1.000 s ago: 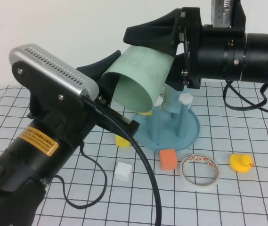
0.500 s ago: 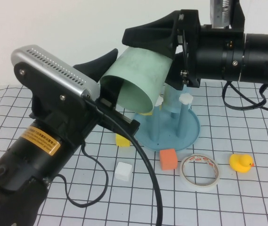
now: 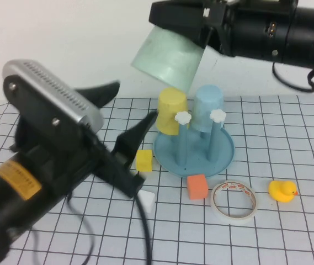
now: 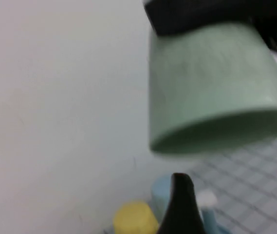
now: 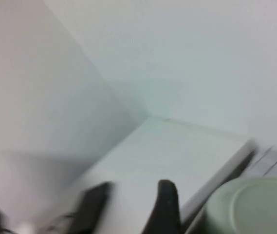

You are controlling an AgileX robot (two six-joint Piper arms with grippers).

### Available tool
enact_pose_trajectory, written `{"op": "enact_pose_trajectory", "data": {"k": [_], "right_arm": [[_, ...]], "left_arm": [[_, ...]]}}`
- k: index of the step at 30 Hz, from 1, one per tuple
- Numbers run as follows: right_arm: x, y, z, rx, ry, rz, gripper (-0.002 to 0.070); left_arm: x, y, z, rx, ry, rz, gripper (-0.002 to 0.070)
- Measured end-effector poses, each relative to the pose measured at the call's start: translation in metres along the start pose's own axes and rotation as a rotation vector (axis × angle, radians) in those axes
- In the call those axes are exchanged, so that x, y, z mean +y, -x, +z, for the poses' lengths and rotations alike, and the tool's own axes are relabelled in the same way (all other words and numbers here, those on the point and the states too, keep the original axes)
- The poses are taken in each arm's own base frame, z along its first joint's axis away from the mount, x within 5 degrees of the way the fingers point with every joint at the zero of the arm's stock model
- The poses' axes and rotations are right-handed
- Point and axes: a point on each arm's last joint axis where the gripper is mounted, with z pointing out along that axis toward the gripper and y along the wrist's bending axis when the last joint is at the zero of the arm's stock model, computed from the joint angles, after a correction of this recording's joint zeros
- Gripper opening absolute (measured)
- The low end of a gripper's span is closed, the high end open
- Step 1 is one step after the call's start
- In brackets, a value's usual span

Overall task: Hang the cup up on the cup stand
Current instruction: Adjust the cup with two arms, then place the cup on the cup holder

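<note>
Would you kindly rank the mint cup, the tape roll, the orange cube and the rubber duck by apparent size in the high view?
1. Mint cup, held aloft by the right gripper, nearer the camera.
2. Tape roll.
3. Rubber duck and orange cube: alike.

Left gripper: open, lower left.

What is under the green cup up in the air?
Under the cup, held by the right gripper, are the cup stand and yellow cup. Left gripper moves away, open.

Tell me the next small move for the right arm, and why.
Probably bring the cup down toward a free peg on the stand, mouth first. The right gripper holds it high above the stand, tilted mouth-down. The yellow cup and blue cup sit on rear pegs; both front knobs look bare. The left gripper, jaws open, is off to the left.
</note>
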Motion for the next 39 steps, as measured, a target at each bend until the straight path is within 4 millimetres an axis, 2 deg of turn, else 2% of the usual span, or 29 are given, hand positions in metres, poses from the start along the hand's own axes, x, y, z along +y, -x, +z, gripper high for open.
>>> {"op": "enact_pose_trajectory", "data": {"k": [2,4,6,11,13,15,22,25,34,39], "right_arm": [[-0.001,0.002,0.000,-0.012,-0.019,-0.142,0.0566],[-0.003,0.002,0.001,-0.012,-0.031,-0.275,0.0567],[-0.005,0.001,0.002,-0.009,-0.038,-0.395,0.0566],[-0.025,-0.009,0.013,0.034,-0.081,-0.604,0.0566],[-0.037,-0.016,0.019,0.061,-0.098,-0.638,0.0566],[-0.051,-0.025,0.027,0.095,-0.114,-0.654,0.0566],[-0.095,-0.051,0.043,0.196,-0.225,-0.696,0.0566],[-0.108,-0.054,0.049,0.214,-0.276,-0.699,0.0566],[-0.128,-0.052,0.070,0.198,-0.296,-0.682,0.0566],[-0.140,-0.062,0.075,0.224,-0.302,-0.659,0.0566]], "left_arm": [[-0.001,0.001,-0.010,0.057,-0.027,-0.002,0.0462],[-0.002,0.000,-0.020,0.133,-0.060,-0.003,0.0430],[-0.004,-0.003,-0.028,0.211,-0.093,-0.003,0.0365],[-0.008,-0.012,-0.044,0.378,-0.158,0.018,0.0103],[-0.009,-0.018,-0.047,0.441,-0.179,0.037,0.0048],[-0.010,-0.022,-0.050,0.498,-0.196,0.054,0.0021],[-0.009,-0.033,-0.057,0.630,-0.224,0.130,0.0001],[-0.008,-0.035,-0.058,0.659,-0.224,0.164,0.0000],[-0.005,-0.037,-0.059,0.675,-0.212,0.239,0.0000],[-0.004,-0.038,-0.060,0.698,-0.214,0.253,0.0000]]}}
